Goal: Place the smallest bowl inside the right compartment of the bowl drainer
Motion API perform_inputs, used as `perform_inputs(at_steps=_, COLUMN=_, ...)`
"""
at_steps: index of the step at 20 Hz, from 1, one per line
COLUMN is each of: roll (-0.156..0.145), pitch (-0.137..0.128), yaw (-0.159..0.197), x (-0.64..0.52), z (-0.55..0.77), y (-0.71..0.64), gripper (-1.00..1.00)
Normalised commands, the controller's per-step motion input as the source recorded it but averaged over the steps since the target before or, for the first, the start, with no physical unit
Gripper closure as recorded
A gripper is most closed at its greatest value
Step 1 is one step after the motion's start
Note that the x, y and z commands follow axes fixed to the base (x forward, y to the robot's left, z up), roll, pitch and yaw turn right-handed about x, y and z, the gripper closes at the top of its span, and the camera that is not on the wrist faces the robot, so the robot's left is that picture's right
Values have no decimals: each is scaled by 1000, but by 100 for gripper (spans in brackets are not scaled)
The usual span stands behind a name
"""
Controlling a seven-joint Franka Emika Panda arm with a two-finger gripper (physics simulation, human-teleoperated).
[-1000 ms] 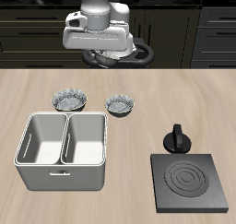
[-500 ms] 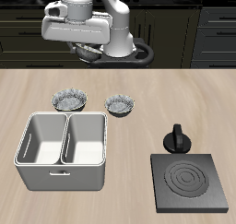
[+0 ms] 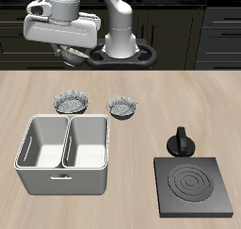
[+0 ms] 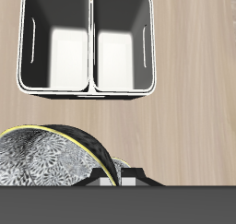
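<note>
My gripper (image 3: 72, 52) hangs high over the table's back edge, shut on the smallest bowl (image 3: 73, 54), a grey fluted one. In the wrist view this bowl (image 4: 46, 159) fills the lower left and partly hides my fingertips. The bowl drainer (image 3: 64, 182) is a light grey tub near the table's front edge. Both its wells are empty, the right compartment (image 3: 89, 143) included. It also shows in the wrist view (image 4: 89, 91), well below the gripper and apart from the bowl.
Two larger fluted bowls (image 3: 71, 102) (image 3: 122, 106) sit on the table just behind the drainer. A black square stove plate (image 3: 195, 188) lies near the front edge, with a black knob-like object (image 3: 181, 141) behind it.
My gripper has carried the bowl sideways along the table's back edge, from behind the smaller resting bowl to behind the larger one, and slightly higher. Nothing on the table moved.
</note>
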Motion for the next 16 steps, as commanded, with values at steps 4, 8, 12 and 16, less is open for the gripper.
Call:
perform_inputs(at_steps=4, roll=40, pitch=6, yaw=9, x=349, z=76, y=-79, gripper=100)
perform_inputs(at_steps=8, roll=25, pitch=-20, yaw=-8, x=306, z=115, y=-76, gripper=100)
perform_inputs(at_steps=12, roll=20, pitch=-9, yaw=-11, x=295, z=85, y=-40, gripper=100)
perform_inputs(at_steps=16, roll=-4, pitch=-8, yaw=17, x=277, z=108, y=25, gripper=100)
